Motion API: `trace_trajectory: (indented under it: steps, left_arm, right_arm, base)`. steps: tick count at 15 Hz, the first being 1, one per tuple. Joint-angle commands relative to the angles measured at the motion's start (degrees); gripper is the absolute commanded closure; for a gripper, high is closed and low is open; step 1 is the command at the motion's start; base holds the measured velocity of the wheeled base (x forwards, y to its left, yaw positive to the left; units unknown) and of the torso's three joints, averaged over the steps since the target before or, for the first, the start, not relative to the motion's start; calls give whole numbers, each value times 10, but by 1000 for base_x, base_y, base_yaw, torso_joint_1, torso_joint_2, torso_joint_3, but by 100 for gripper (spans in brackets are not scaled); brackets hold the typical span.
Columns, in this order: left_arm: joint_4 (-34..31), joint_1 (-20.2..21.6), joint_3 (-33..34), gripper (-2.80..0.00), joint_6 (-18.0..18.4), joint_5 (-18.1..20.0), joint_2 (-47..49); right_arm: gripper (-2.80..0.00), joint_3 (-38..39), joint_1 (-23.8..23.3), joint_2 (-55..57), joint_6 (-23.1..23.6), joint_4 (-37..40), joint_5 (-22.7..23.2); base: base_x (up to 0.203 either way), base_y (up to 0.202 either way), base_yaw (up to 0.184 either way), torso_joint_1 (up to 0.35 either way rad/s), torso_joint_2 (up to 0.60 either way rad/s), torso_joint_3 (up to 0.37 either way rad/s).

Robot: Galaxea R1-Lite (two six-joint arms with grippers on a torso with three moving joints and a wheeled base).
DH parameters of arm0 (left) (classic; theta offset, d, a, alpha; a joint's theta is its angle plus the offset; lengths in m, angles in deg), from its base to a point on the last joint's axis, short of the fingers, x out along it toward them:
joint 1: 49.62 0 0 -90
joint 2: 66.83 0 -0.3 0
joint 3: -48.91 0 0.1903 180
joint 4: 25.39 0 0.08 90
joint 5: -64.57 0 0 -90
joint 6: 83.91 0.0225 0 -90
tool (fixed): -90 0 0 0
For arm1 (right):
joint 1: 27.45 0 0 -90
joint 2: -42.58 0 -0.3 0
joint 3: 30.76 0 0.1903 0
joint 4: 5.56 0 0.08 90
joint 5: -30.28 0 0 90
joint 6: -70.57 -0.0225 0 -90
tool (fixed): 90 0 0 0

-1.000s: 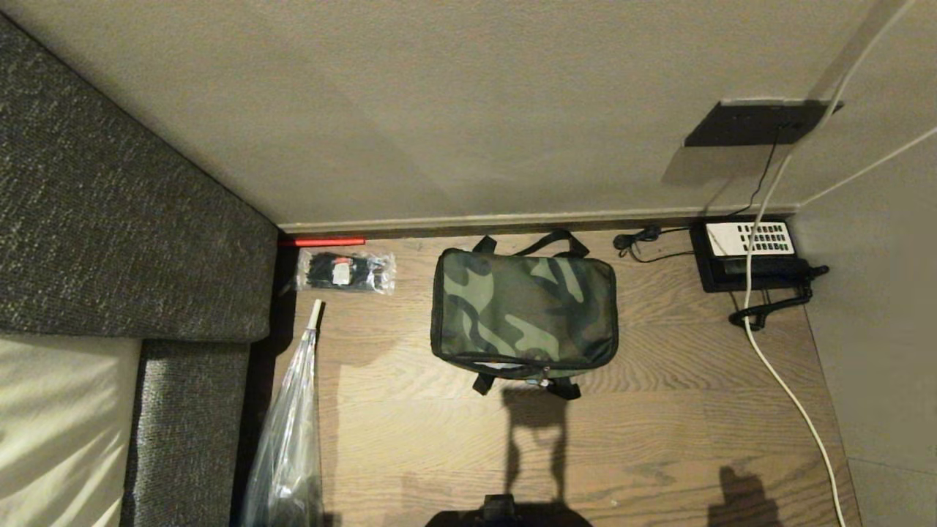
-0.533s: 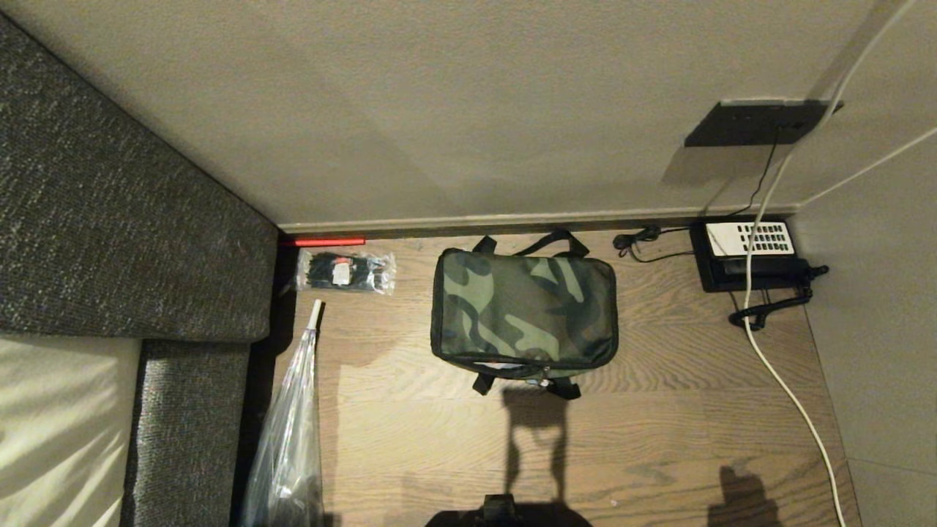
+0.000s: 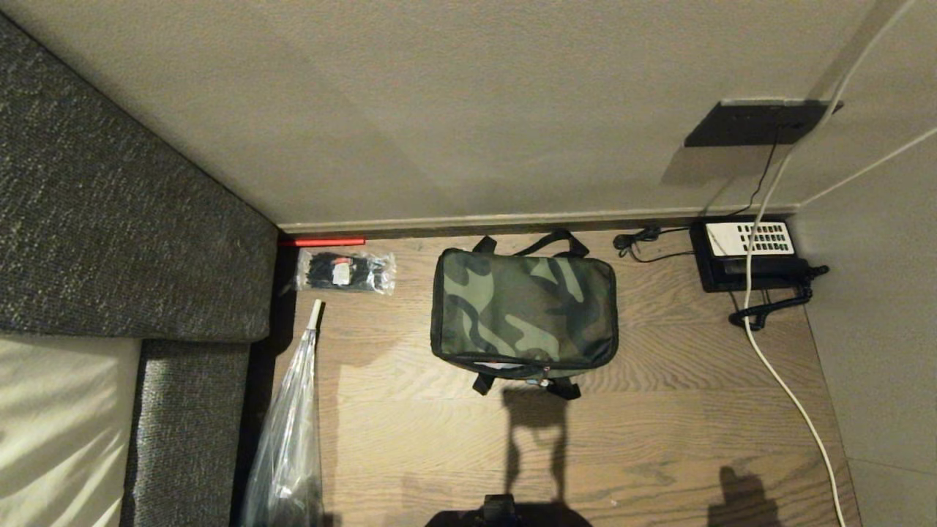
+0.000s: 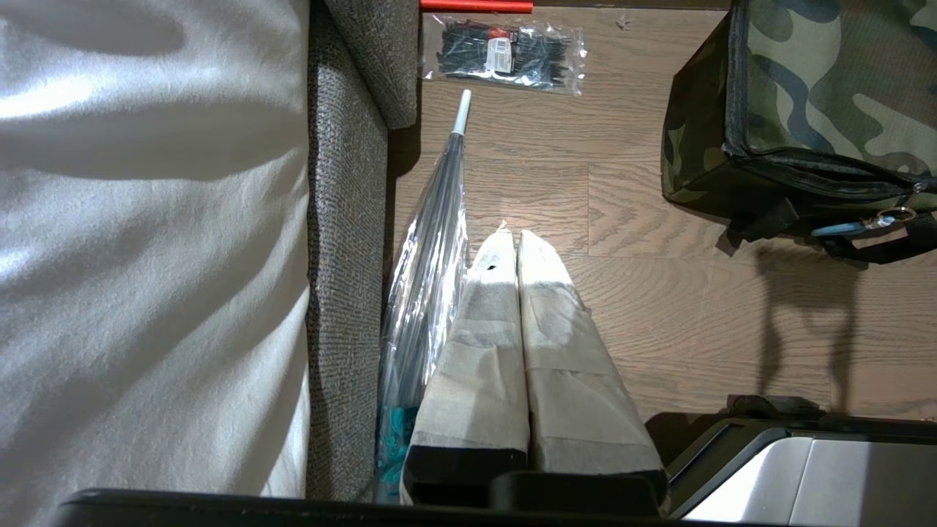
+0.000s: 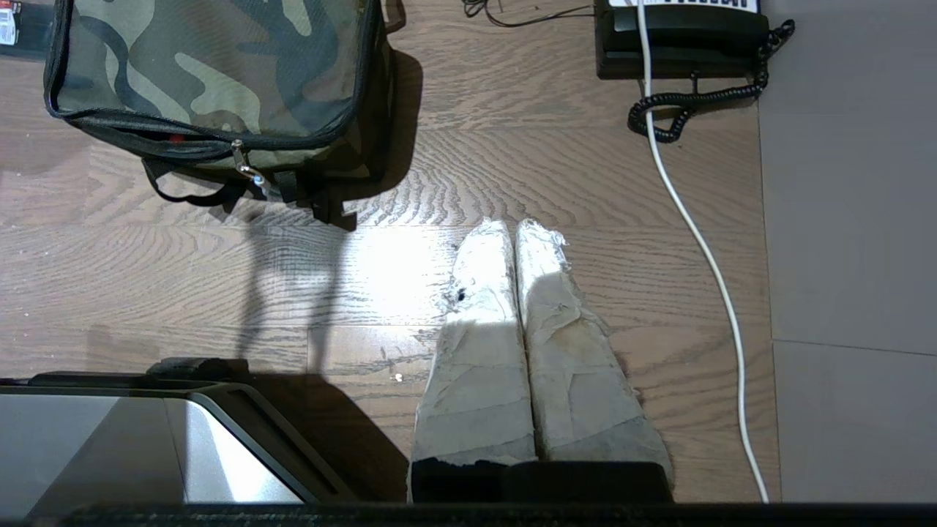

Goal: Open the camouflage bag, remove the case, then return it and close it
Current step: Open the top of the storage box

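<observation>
On the wooden floor (image 3: 659, 439), near the wall, the camouflage bag (image 3: 524, 311) stands with its lid down. Left gripper (image 4: 517, 241) and right gripper (image 5: 514, 230) hang apart from it, fingers pressed together, holding nothing. Judged from its fabric walls, the bag is soft and light and may shift when pulled; the zipper pull (image 5: 241, 162) on the near edge is the likely grasp point. The case is hidden inside. Whether the zipper is fully run cannot be made out.

Dim, warm light. Sharp shadows on wooden floor (image 3: 659, 410) below camouflage bag (image 3: 524, 313). Glare patch on floor, right wrist view. Focus sharp.
</observation>
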Motion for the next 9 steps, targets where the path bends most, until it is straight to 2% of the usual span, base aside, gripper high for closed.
trace_trajectory:
  steps: [1, 9]
  left_arm:
    - [0, 0, 2, 0, 0, 0, 0]
    - [1, 0, 2, 0, 2, 0, 0]
  right_arm:
    - [0, 0, 0, -3, 1, 0, 0]
    - [0, 0, 0, -3, 8, 0, 5]
  base:
    - [0, 0, 0, 0, 0, 0]
    - [0, 0, 0, 0, 0, 0]
